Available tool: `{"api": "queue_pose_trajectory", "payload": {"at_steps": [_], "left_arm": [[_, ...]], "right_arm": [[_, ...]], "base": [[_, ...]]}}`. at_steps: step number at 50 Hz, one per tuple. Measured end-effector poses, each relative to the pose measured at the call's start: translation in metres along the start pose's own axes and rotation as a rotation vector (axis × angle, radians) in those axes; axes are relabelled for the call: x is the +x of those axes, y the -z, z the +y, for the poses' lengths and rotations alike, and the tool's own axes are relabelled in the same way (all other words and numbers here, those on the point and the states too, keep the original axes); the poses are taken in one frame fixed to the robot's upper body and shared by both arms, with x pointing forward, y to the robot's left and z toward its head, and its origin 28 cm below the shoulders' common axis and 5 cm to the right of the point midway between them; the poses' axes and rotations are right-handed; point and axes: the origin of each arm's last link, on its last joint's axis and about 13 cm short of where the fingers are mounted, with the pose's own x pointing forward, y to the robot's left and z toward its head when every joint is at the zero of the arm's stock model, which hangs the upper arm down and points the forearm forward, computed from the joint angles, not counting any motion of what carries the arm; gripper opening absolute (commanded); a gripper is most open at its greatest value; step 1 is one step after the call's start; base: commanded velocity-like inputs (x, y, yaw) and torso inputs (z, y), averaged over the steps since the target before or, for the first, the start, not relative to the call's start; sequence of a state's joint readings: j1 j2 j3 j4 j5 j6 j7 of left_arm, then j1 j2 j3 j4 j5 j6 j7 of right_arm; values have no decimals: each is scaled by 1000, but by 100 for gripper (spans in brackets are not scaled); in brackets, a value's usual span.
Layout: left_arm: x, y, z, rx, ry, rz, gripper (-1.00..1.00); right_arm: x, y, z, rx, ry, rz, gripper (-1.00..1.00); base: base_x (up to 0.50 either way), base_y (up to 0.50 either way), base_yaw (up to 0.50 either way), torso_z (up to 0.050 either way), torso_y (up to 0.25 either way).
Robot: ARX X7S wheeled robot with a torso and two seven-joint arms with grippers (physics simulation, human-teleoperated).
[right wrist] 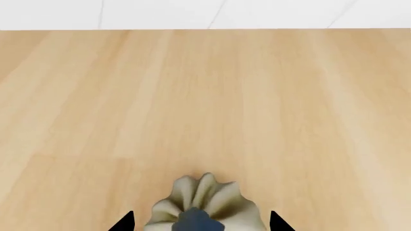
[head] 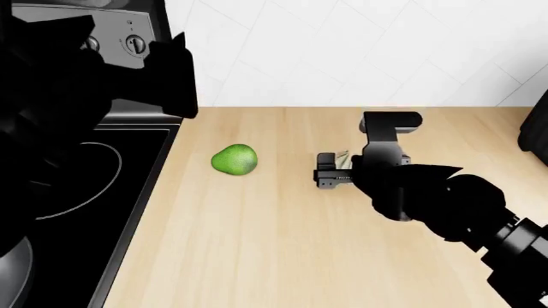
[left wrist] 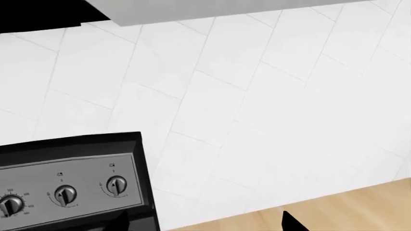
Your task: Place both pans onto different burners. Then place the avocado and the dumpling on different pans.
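A: What's nearest? The right gripper (head: 332,172), over the middle of the worktop (head: 256,256). In the right wrist view the dumpling (right wrist: 204,202) sits between its two finger tips, which stand apart on either side of it; I can't see them pressing it, so I'd call the gripper apart, not clamped.

B: How will the dumpling handle?

A: My guess is light and soft, with a pleated skin that dents easily. I'd take it low across the plump body, not by the pinched top, and close gently.

B: And the avocado (head: 235,160)?

A: It lies bare on the worktop, well apart from the gripper, toward the cooktop (head: 77,212) at the worktop's left edge. Smooth and rounded, so probably firm but slippery and apt to roll; grip across its widest part.

B: The left gripper?

A: Raised by the stove's knob panel (left wrist: 70,185) at the back; both dark tips show, wide apart, so it is open.
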State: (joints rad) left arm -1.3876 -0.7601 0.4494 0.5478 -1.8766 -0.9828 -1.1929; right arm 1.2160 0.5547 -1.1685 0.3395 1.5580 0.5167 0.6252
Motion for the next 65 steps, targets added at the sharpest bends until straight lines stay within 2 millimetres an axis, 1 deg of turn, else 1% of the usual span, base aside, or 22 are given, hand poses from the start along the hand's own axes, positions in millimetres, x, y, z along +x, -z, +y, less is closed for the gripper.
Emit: {"api": "queue_pose_trajectory", "payload": {"at_steps": [1, 15, 21, 26, 32, 39, 45, 53, 65], "left_arm": [[0, 0, 0, 0, 0, 0, 100], [1, 3, 0, -1, 1, 4, 100], [1, 4, 1, 0, -1, 8, 100], [2, 3, 1, 8, -3, 15, 100], [6, -2, 0, 26, 4, 29, 100], [14, -14, -1, 59, 22, 54, 100], [25, -28, -1, 98, 37, 80, 100], [42, -43, -1, 142, 49, 137, 100], [69, -56, 1, 197, 84, 261, 100]], "right_arm": [[0, 0, 0, 1, 0, 2, -100], [1, 0, -2, 19, 16, 5, -100], [-5, 0, -1, 29, 11, 0, -100], [-18, -6, -1, 33, 4, -32, -100], [-45, -17, -3, 37, -10, -102, -100], [-76, -25, -9, 43, -21, -182, -100], [-95, -25, -14, 47, -27, -229, -100], [-108, -22, -18, 52, -31, -262, -100], [-113, -18, -21, 58, -35, -276, -100]], "base": [[0, 0, 0, 0, 0], [1, 0, 1, 0, 0], [0, 0, 0, 0, 0], [0, 0, 0, 0, 0], [0, 0, 0, 0, 0], [0, 0, 0, 0, 0], [0, 0, 0, 0, 0], [0, 0, 0, 0, 0], [0, 0, 0, 0, 0]]}}
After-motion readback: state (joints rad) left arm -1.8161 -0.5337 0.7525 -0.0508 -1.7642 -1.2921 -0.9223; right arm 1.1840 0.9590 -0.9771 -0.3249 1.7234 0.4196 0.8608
